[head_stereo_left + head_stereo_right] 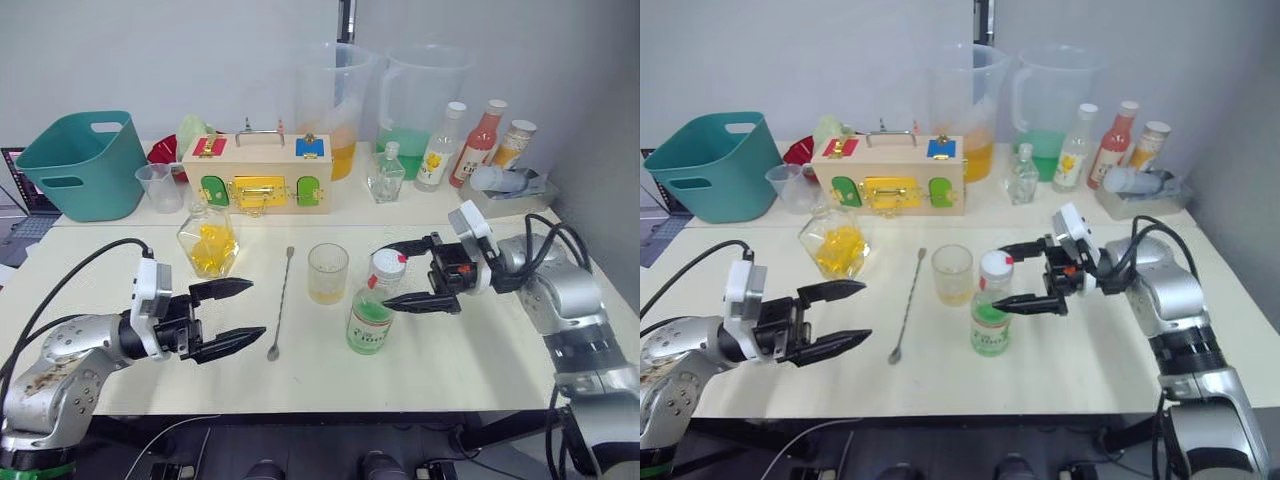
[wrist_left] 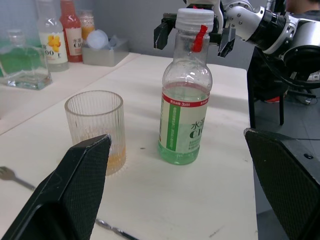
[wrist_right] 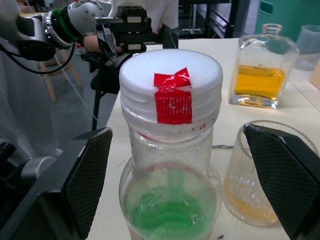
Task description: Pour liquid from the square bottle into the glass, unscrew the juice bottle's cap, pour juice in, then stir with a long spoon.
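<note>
- While its jaws gape wide and empty near the table's front edge, the left gripper (image 1: 228,318) waits short of the square bottle (image 1: 208,241).
- Beside the long spoon (image 1: 280,302), the glass (image 1: 327,273) already holds yellow liquid.
- Spread wide around the cap (image 1: 388,265), the right gripper (image 1: 407,273) grips nothing; unscrewing the juice bottle (image 1: 371,315) looks next, calling for closing and twisting.

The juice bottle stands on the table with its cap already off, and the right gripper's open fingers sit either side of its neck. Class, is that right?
Not quite. The cap is on the juice bottle, as the right wrist view shows. The rest holds: the bottle stands on the table, with the right gripper open around its top.
</note>
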